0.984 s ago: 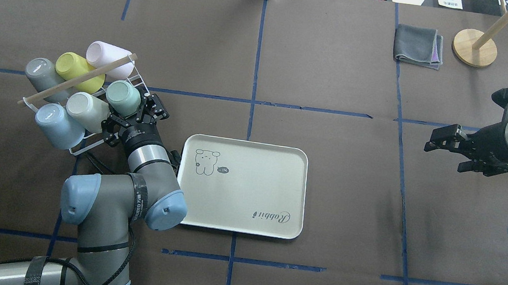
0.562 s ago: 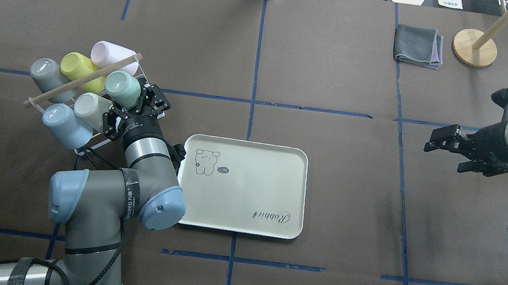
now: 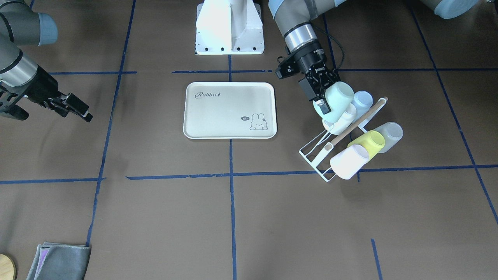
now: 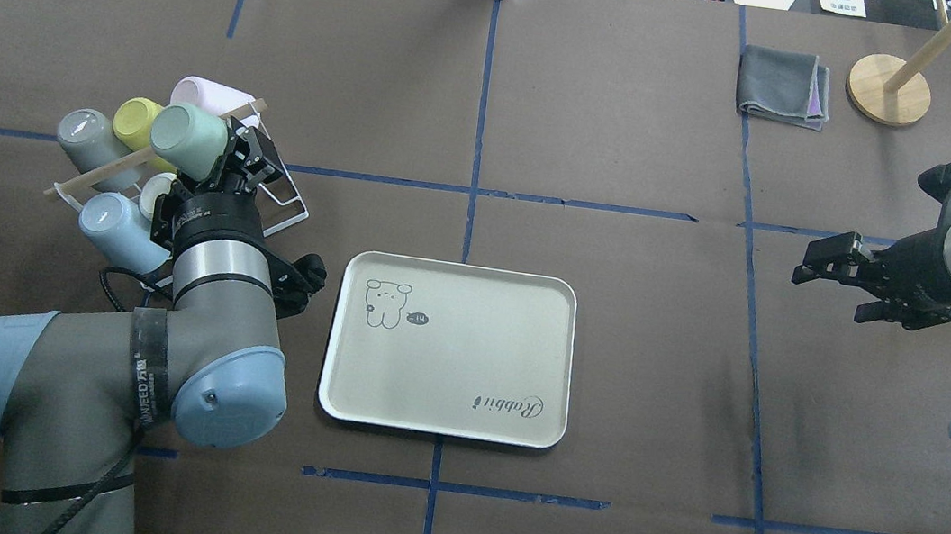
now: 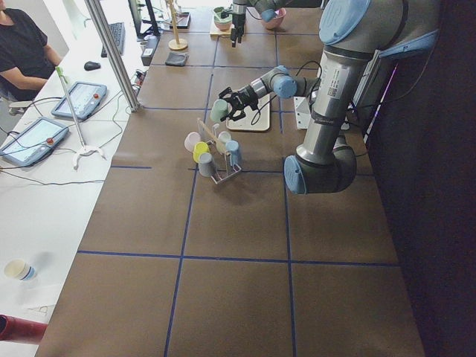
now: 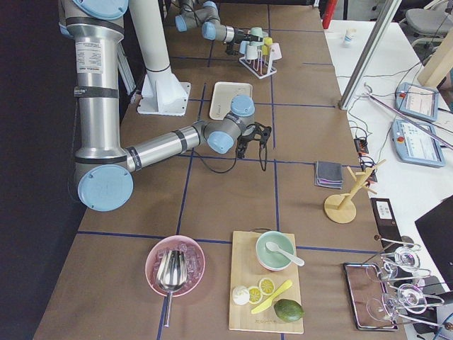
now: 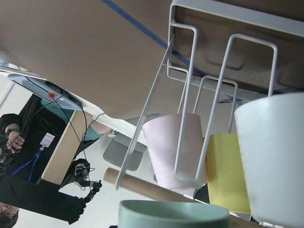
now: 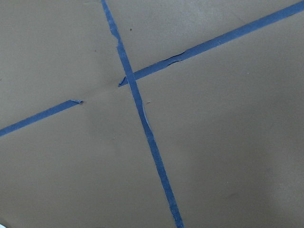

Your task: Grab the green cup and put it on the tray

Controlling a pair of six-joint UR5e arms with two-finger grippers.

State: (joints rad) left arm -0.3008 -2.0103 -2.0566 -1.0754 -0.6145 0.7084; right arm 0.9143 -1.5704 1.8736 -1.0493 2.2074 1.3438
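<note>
My left gripper point(image 4: 220, 163) is shut on the pale mint-green cup point(image 4: 183, 136) and holds it tilted above the white wire rack point(image 4: 291, 206). In the front view the gripper point(image 3: 322, 96) grips the cup point(image 3: 338, 99) near its rim, over the rack's far end. The cup's rim shows at the bottom of the left wrist view point(image 7: 173, 214). The cream tray point(image 4: 447, 347) with the bunny drawing lies flat and bare to the right of the rack, and also shows in the front view point(image 3: 229, 110). My right gripper point(image 4: 831, 288) hovers open and empty far to the right.
On the rack sit a grey cup point(image 4: 83, 137), a yellow cup point(image 4: 133, 121), a pink cup point(image 4: 193, 90), a blue cup point(image 4: 113, 227) and a cream cup point(image 4: 151, 189), under a wooden handle bar point(image 4: 92, 175). A folded grey cloth point(image 4: 784, 85) and a wooden stand point(image 4: 889, 89) are at the far right.
My left gripper has lifted the green cup off its rack peg, up over the other cups. The left arm rose. The right arm stayed still.
</note>
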